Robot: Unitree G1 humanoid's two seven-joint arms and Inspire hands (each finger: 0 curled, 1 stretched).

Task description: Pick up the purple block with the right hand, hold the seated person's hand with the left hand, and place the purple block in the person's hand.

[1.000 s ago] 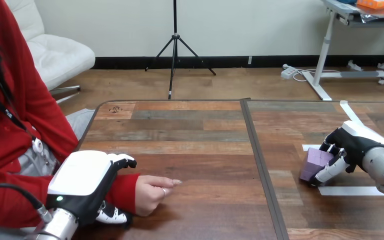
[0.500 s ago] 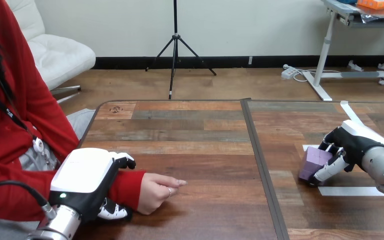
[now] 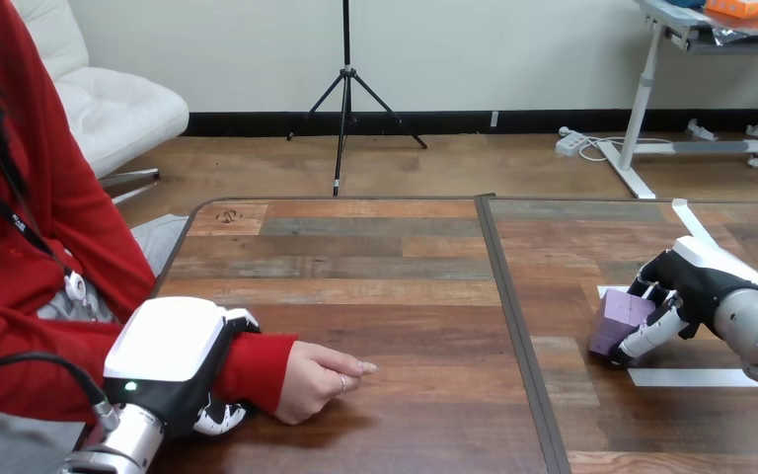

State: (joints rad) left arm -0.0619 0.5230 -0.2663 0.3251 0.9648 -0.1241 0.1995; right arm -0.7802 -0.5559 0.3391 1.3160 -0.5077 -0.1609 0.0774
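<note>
Wooden table (image 3: 385, 286): right hand (image 3: 696, 281) grips purple block (image 3: 620, 318); left hand (image 3: 173, 346) clasps person's wrist (image 3: 257, 360)

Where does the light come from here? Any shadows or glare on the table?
Head view: soft light, seemingly overhead; a faint shadow under the person's hand on the table, a darker one under the block in the right hand; the white back of the left hand looks bright, no hard glare.
</note>
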